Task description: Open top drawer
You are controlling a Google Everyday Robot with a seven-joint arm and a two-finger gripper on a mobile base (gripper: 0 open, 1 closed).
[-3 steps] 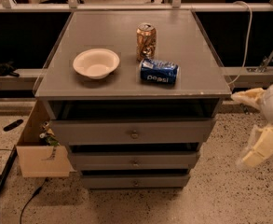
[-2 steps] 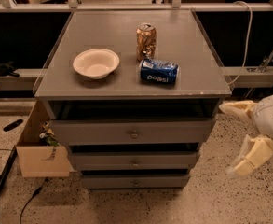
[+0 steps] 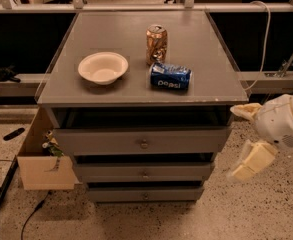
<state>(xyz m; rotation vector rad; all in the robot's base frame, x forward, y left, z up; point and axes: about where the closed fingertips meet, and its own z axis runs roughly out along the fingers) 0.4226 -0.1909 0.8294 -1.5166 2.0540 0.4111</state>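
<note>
Speckled stone floor surrounds a matte grey cabinet (image 3: 136,86); its top drawer (image 3: 101,143), flat-fronted with a small round metal knob (image 3: 144,144), sits directly under the slab top, its inside lost in shadow. Just right hangs the gripper (image 3: 238,141), blocky cream fingers (image 3: 253,160) spread wide, arm cut off at the edge

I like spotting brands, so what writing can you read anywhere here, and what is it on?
"pepsi": on the blue can lying on its side on the cabinet top.
Upright copper can: its print is too blurred to read.
Pincer, open at the right of the top drawer: no writing shown.
</note>
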